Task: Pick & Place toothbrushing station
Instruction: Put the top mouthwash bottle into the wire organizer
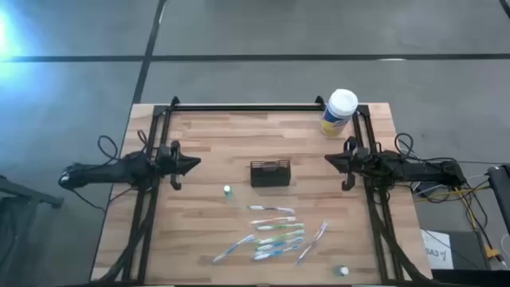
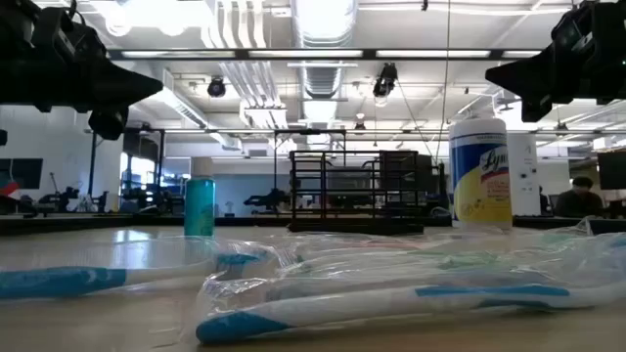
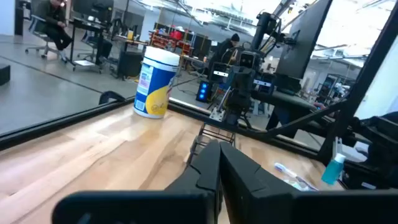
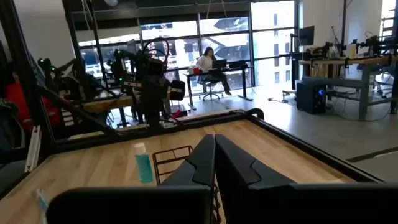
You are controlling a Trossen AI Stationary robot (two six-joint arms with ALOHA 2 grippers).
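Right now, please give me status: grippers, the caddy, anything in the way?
Left gripper and right gripper shut, raised at the table's sides. Black mesh caddy untouched mid-table between them. Small teal bottle beside it; toothbrushes lie nearer the front.

Two matte-black arms with loose black cables looping off them, each ending in angular, wedge-shaped black fingers (image 3: 217,168).

Bare table (image 1: 207,139) flanks the caddy (image 1: 270,173); toothbrushes (image 1: 275,232) crowd its near side.

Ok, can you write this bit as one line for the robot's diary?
phase: waiting | left gripper: shut, left of caddy | right gripper: shut, right of caddy | caddy: untouched
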